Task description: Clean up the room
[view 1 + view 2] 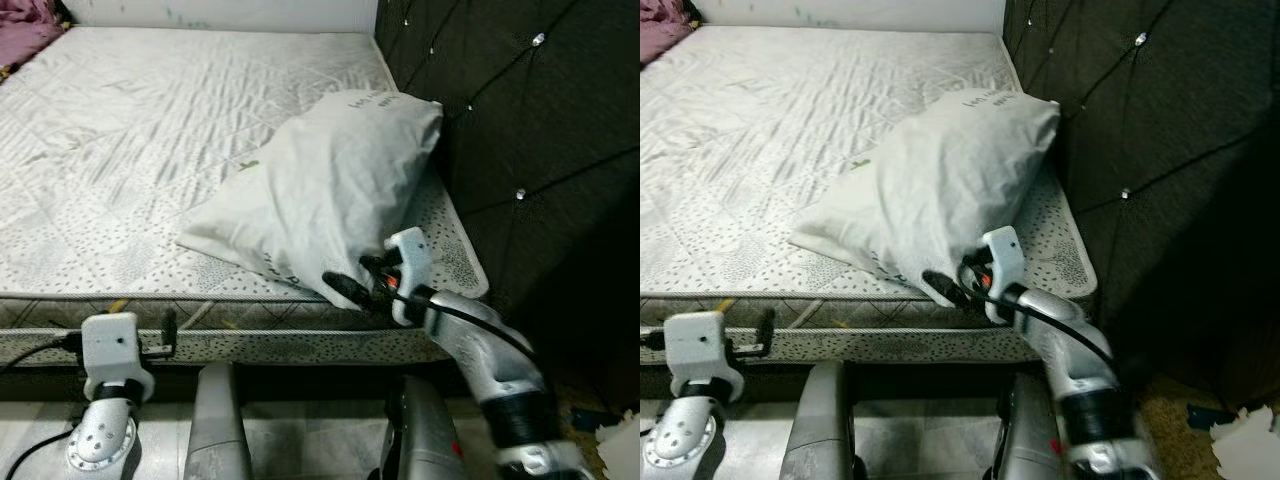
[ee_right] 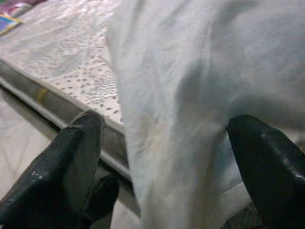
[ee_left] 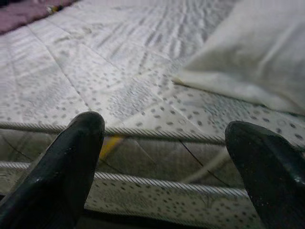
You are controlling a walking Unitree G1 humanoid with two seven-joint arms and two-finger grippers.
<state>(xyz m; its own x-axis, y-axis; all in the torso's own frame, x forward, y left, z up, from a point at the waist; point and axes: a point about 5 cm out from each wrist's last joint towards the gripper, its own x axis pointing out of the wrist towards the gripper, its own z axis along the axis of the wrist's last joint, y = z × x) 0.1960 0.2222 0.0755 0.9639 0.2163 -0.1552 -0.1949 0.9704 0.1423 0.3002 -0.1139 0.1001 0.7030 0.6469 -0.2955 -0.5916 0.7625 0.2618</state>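
I have the pillow (image 1: 330,190) as my reference: it lies on the bare mattress (image 1: 130,150), propped toward the dark tufted headboard (image 1: 520,130), its lower corner overhanging the mattress edge nearest me. My right pincer (image 1: 362,282) is at that overhanging corner, fingers spread, with the fabric lying between them in the right wrist view; nothing is pinched yet. My left pincer (image 3: 164,162) is also spread and holds nothing, low against the mattress side, well apart from the pillow. In my judgement the step is to seize the pillow. To do it well I should push the right pincer deeper past the loose corner, so the fingers press on stuffing, not only cloth, before lifting.
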